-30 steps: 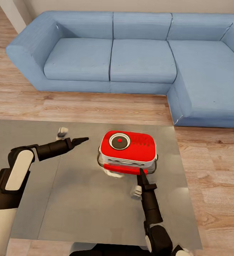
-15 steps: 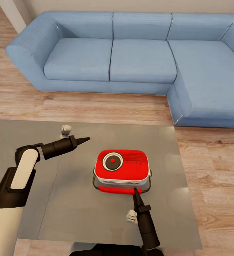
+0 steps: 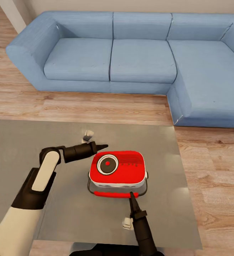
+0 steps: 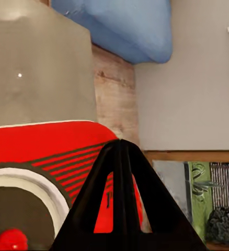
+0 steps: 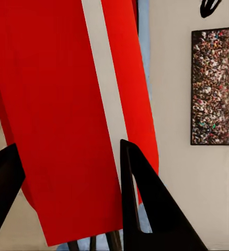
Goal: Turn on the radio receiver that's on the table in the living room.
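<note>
The red radio receiver (image 3: pixel 122 170) lies on the grey table (image 3: pixel 24 142) with its round black dial (image 3: pixel 107 164) facing up, a red dot at the dial's centre. My right gripper (image 3: pixel 131 195) reaches it from the near side, at the red bar of its wire handle (image 3: pixel 113 194). In the right wrist view the two black fingers (image 5: pixel 146 209) stand apart, with the radio's red and white-banded side (image 5: pixel 67 104) between them. My left gripper (image 3: pixel 104 146) is shut to a point just beyond the radio's far left corner, and its fingers (image 4: pixel 119 198) hover over the red face (image 4: pixel 52 144).
A blue L-shaped sofa (image 3: pixel 141 60) stands beyond the table across a strip of light wood floor (image 3: pixel 95 106). The table's right edge (image 3: pixel 182 170) lies well clear of the radio. A crowd-photo picture (image 5: pixel 216 86) hangs on the beige wall.
The radio has slid toward me and a little left together with my right gripper. My left gripper has swung right and nearer, up to the radio's far corner.
</note>
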